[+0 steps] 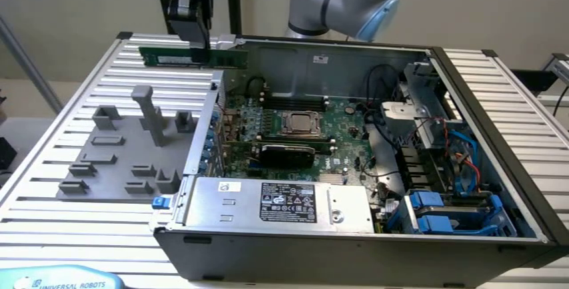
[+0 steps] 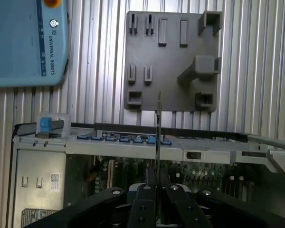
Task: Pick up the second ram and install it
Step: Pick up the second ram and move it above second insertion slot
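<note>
The second ram (image 1: 173, 56) is a long thin green stick, held level in the air over the far corner of the open computer case (image 1: 356, 246) on the exterior view's left. My gripper (image 1: 194, 44) comes down from above and is shut on the stick near its middle. In the wrist view the ram (image 2: 158, 128) shows edge-on as a thin line running out from between the black fingers (image 2: 145, 197) of my gripper (image 2: 157, 183). Below it lie the case's side wall and the green motherboard (image 1: 342, 119).
A grey fixture plate (image 1: 116, 156) with upright holders lies on the slatted table on the exterior view's left of the case. Inside the case are the processor socket (image 1: 298, 122), a power supply (image 1: 284, 202) and blue drive bays (image 1: 444, 212). A blue teach pendant (image 2: 23, 42) rests nearby.
</note>
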`<state>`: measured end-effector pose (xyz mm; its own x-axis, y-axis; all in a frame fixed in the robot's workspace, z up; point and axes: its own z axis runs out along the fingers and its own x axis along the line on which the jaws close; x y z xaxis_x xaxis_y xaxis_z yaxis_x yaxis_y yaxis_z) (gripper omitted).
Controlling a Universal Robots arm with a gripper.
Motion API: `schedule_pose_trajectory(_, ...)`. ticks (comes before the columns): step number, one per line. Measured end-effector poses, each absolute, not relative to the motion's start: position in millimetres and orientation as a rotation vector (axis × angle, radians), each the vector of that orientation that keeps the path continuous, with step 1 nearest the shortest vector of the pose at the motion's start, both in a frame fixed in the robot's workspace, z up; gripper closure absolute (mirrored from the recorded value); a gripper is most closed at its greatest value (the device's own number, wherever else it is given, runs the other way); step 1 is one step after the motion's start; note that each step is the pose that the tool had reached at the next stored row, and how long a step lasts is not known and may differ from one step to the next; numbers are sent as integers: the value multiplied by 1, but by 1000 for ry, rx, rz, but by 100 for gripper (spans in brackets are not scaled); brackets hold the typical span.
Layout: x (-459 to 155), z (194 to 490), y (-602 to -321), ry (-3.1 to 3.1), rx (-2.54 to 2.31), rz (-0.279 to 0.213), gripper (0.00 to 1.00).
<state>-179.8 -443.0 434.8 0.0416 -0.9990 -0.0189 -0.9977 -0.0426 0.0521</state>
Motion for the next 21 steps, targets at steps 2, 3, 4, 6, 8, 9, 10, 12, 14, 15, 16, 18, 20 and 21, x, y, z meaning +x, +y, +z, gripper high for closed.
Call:
schedule_pose_trajectory(2,-171,435,-443,-2157,2249,-77,86)
schedule_pose_trajectory(3,-166,434,-443,-2157,2249,-77,86)
schedule_pose_trajectory(4,-162,434,-443,-2156,2249,-77,86)
schedule_pose_trajectory(6,-153,433,-442,-2157,2249,-77,86)
schedule_pose_trajectory(8,-143,431,-440,-2157,2249,-77,86)
schedule_pose_trajectory(9,-139,430,-439,-2156,2249,-77,86)
schedule_pose_trajectory(10,-134,429,-437,-2156,2249,-77,86)
schedule_pose_trajectory(12,-125,425,-434,-2157,2249,-77,86)
schedule_pose_trajectory(14,-116,421,-430,-2156,2249,-78,86)
schedule_pose_trajectory(15,-111,420,-428,-2156,2249,-78,86)
schedule_pose_trajectory(16,-107,418,-426,-2157,2249,-77,86)
schedule_pose_trajectory(18,-98,414,-422,-2156,2249,-77,86)
schedule_pose_trajectory(20,-89,411,-417,-2157,2249,-77,86)
schedule_pose_trajectory(21,-84,409,-415,-2157,2249,-77,86)
